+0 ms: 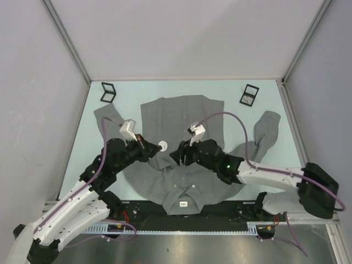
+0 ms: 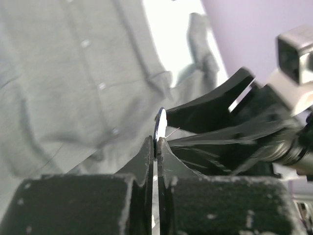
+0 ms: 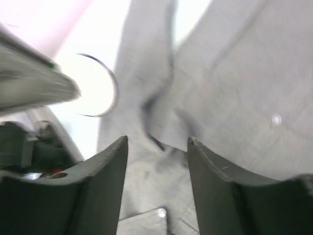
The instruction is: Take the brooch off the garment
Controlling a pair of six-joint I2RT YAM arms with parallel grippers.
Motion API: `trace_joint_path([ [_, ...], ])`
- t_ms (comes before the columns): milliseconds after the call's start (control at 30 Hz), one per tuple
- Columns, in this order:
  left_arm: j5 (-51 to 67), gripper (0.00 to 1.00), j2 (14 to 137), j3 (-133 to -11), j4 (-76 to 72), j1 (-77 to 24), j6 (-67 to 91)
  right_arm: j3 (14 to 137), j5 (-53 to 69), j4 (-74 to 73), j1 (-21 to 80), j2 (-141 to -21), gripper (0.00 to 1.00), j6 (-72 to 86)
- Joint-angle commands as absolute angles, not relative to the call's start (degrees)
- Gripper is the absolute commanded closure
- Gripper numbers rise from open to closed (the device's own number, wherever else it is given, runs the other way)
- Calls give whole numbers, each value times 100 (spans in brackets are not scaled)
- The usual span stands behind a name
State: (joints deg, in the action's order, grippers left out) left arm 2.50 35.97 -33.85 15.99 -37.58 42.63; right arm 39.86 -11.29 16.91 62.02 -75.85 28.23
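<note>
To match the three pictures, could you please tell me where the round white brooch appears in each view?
Top external: the round white brooch is centre-left, at the left gripper tip.
Left wrist: brooch central, edge-on, pinched by that gripper.
Right wrist: brooch upper left, blurred.
Shared landmark: the grey button-up shirt.

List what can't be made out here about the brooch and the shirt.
- Face of the brooch: tiny from the top camera, edge-on in the left wrist view, washed out and blurred in the right wrist view.
- Whether its pin is free of the shirt: the shut left gripper covers that spot.
- Print on the neck label: too small from the top camera.
- Cloth folds under the open right gripper: blurred.
</note>
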Motion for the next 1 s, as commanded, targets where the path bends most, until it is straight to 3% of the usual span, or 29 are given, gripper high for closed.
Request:
trace_joint_path([
  [0,1141,100,3577,-3525,556,-3648,4218,3885,-81,1415,5907,-6778,40,2321],
  [333,2627,100,3656,-2830,-1037,-3595,4869,3305,2267,1582,5458,-5108,36,2118],
  [567,3128,99,3709,-2716,-1283,-3586,4772,3234,2750,2056,5133,-4974,46,2522],
  [700,3261,100,3718,-2646,-1423,-3586,4825,3234,2786,2311,5150,-5176,47,2619],
  [833,3322,100,3718,-2540,-1582,-3595,4957,3234,2550,2434,5212,-5168,47,2628],
  [967,3322,100,3762,-2461,-1573,-3586,5071,3234,2171,2391,5326,-5133,55,2628],
])
